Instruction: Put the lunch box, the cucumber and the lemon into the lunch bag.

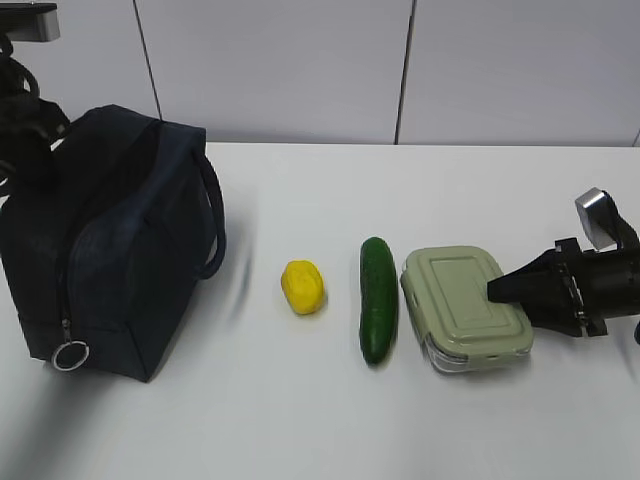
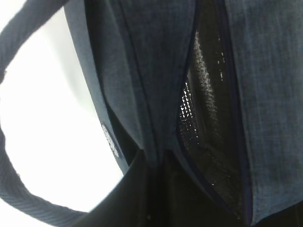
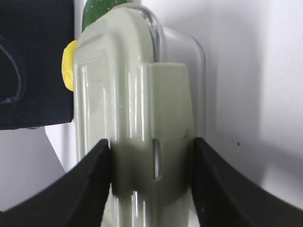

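The dark navy lunch bag point(image 1: 110, 230) stands at the left with its silver ring pull point(image 1: 71, 355) low at the front. In the left wrist view my left gripper point(image 2: 154, 189) is shut on a fabric edge of the lunch bag point(image 2: 156, 71) beside the open zipper gap point(image 2: 203, 118). The yellow lemon point(image 1: 303, 286), the cucumber point(image 1: 378, 298) and the sage-lidded lunch box point(image 1: 462, 305) lie in a row on the table. My right gripper point(image 1: 500, 290) is shut on the box's right end point(image 3: 128, 94); its fingers point(image 3: 94, 170) press both sides by the clip.
The white table point(image 1: 300, 420) ends at a white wall behind. The bag's loop handle point(image 1: 212, 220) hangs toward the lemon. The left arm point(image 1: 25, 110) is behind the bag. The right wrist view also shows the lemon point(image 3: 70, 64), the cucumber point(image 3: 97, 9) and the bag point(image 3: 33, 61).
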Controlling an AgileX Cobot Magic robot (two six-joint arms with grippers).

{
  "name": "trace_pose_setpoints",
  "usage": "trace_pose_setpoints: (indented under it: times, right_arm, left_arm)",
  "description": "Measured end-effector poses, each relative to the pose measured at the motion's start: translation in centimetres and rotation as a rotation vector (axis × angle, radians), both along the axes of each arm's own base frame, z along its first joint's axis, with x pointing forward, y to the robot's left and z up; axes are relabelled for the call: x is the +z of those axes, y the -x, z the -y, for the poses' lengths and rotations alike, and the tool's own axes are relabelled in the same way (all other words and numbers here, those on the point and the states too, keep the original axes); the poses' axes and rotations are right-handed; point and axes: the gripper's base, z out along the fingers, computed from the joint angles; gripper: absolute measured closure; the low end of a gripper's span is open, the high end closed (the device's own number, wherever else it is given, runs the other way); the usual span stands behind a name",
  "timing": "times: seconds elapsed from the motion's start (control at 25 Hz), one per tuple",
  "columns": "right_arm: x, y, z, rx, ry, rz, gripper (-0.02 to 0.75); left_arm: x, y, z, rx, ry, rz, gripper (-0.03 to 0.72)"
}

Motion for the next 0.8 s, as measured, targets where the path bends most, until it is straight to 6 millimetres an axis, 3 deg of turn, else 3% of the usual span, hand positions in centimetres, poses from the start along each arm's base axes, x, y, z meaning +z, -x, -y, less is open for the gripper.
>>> trace_pose_setpoints:
  times: [0.48,0.8]
  right_arm:
    - [0.1,-0.3,-2.2,0.044,0.002,-0.007,0.347]
    - [3.2,-0.7,-2.2,0.024,0.033,0.064,0.351]
  left_arm:
    - [0.0,0.0,-0.1,-0.004,-0.015,0.0,0.685]
    - [0.0,0.0,-0.1,-0.005,-0.016,0.001,0.685]
